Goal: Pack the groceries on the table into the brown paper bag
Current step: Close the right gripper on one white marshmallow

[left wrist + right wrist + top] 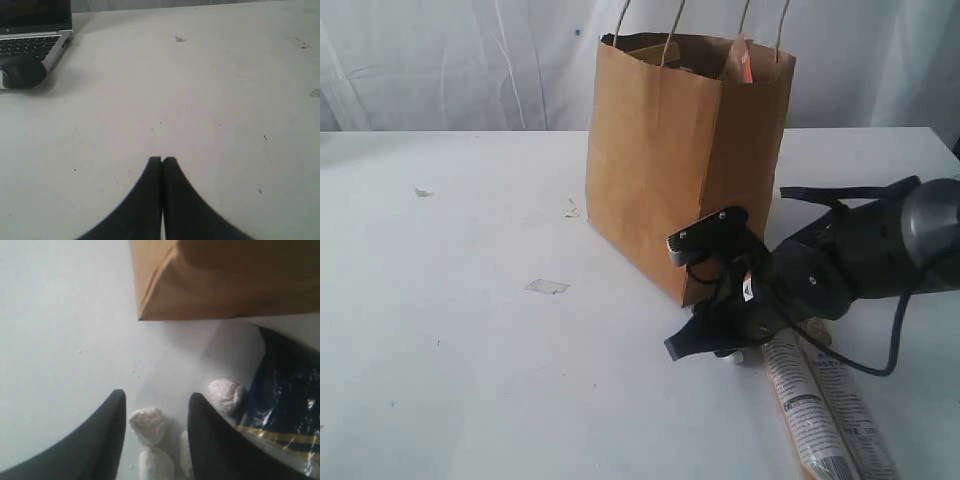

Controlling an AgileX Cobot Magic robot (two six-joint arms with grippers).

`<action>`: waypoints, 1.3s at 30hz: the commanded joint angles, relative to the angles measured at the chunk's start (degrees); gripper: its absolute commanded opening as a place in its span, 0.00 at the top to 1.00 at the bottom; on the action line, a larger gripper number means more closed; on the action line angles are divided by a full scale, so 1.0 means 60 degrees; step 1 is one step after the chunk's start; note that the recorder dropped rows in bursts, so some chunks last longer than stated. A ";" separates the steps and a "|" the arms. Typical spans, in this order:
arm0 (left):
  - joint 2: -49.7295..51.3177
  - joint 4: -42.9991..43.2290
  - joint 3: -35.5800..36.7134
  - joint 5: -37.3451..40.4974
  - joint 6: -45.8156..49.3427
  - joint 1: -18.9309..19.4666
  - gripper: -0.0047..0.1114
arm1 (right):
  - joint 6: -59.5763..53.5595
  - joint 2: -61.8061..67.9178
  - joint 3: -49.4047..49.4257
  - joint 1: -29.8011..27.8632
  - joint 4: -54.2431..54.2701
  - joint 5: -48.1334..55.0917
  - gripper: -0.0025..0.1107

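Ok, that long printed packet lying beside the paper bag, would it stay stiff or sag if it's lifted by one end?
Probably sags: the packet is long, slim and looks like thin film. The rounded white lumps by the right arm's fingers are separate things on the table, not its contents. Its tube-like shape might also let it roll.

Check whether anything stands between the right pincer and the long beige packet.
Some small rounded white lumps do. The right pincer is open, low at one end of the long beige packet, beside the bottom corner of the brown paper bag.
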 commanded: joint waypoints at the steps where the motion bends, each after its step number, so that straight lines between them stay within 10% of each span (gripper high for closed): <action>1: -0.0042 -0.0054 0.0044 -0.0037 0.0000 0.0001 0.96 | 0.0061 -0.0002 -0.0027 -0.0059 0.0445 0.0228 0.69; 39: -0.0042 -0.0054 0.0044 -0.0037 0.0000 0.0001 0.96 | -0.0134 -0.0731 -0.0383 0.0539 0.1101 0.1167 0.98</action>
